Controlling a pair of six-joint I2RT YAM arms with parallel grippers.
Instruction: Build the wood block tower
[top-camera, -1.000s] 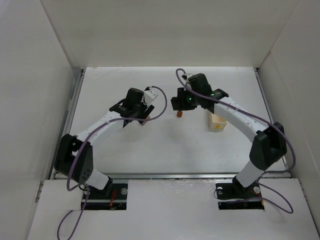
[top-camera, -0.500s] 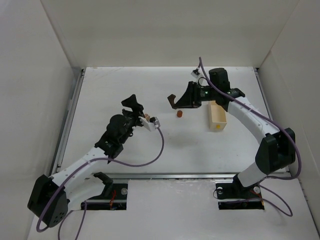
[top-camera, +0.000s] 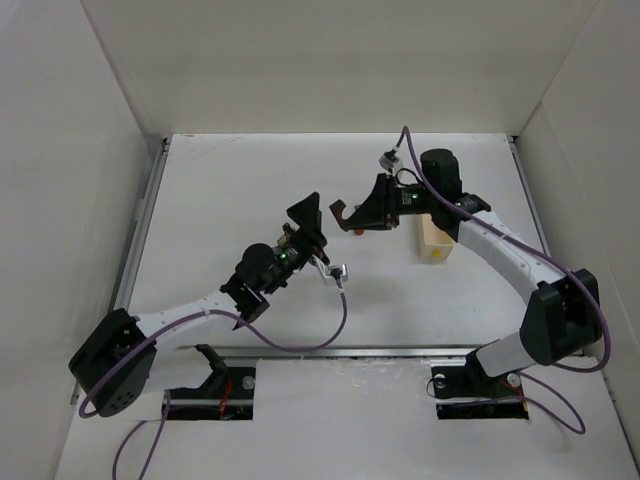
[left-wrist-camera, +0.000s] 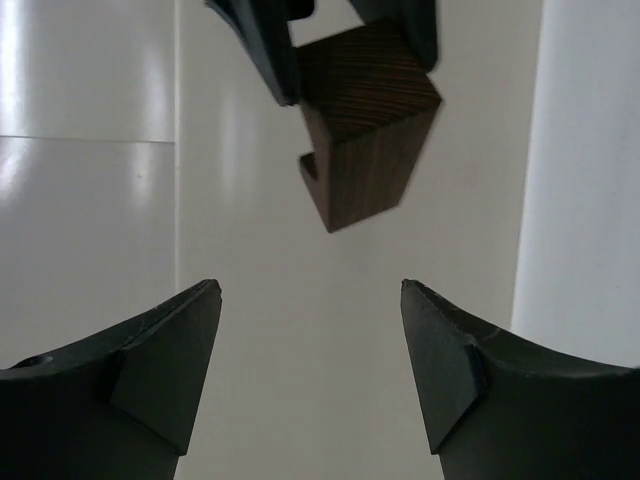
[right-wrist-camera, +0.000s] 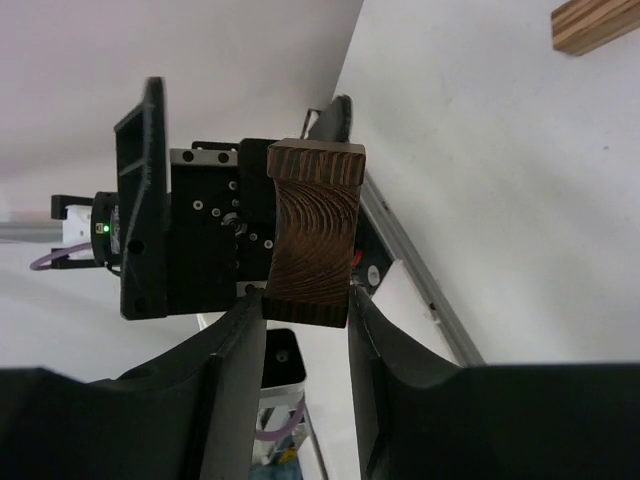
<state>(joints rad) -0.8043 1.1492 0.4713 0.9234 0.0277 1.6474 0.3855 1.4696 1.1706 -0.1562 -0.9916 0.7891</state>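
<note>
A dark brown wooden block is clamped between the fingers of my right gripper, which is shut on it and holds it in the air above the table's middle. My left gripper faces it from close by, a short gap apart. In the left wrist view that block hangs just beyond my left gripper, whose jaws stand open with nothing between them. A small reddish-orange block lies on the table just under the right gripper.
A pale cream open-topped box stands to the right of the grippers, beside the right arm. A tan wooden piece shows at the top right corner of the right wrist view. White walls enclose the table.
The left arm swung in from the left to the middle and now faces the right gripper, jaws a little wider. The right gripper rose from the orange block, carrying the dark block.
</note>
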